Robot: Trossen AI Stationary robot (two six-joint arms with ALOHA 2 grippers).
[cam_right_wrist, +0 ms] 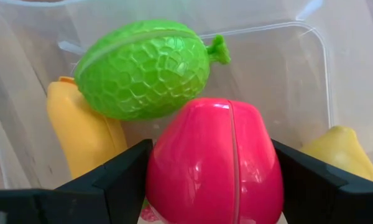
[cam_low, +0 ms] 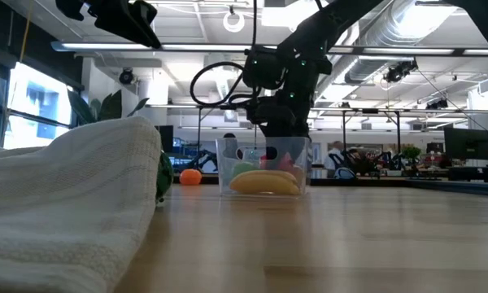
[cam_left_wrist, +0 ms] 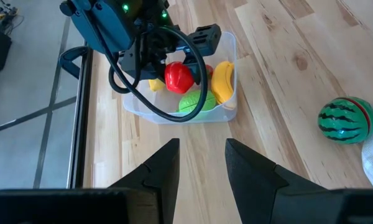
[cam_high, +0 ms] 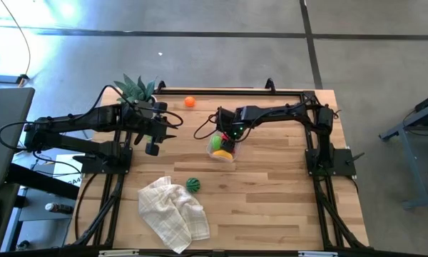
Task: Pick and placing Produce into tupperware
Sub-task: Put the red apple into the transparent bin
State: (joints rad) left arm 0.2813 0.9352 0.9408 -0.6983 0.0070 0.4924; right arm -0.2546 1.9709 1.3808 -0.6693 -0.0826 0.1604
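The clear tupperware tub (cam_high: 223, 151) (cam_left_wrist: 227, 45) stands near the table's middle and holds a yellow banana (cam_left_wrist: 223, 81) (cam_low: 264, 181), a bumpy green piece (cam_right_wrist: 143, 68) (cam_left_wrist: 196, 103) and another yellow piece (cam_right_wrist: 343, 149). My right gripper (cam_high: 222, 138) (cam_right_wrist: 214, 180) hangs over the tub, shut on a red piece (cam_left_wrist: 179, 76). My left gripper (cam_left_wrist: 202, 163) (cam_high: 172, 120) waits open to the tub's left, touching nothing. An orange ball (cam_high: 190, 102) (cam_low: 190, 176) lies toward the far edge. The striped green melon (cam_high: 192, 184) (cam_left_wrist: 344, 119) rests on the wood nearer the front. My right gripper pinches the red piece (cam_right_wrist: 214, 165) between its two fingers, one on each of its sides, coming from above and pointing down into the tub. The piece sits between the fingers (cam_right_wrist: 112, 180) just over the green piece and the banana; whether it touches them I cannot tell.
A white checked cloth (cam_high: 172, 207) (cam_low: 65, 195) lies crumpled at the near edge beside the melon. A spiky green plant (cam_high: 135, 89) stands at the far left corner by the left arm. Bare wood stretches right of the tub (cam_high: 285, 178).
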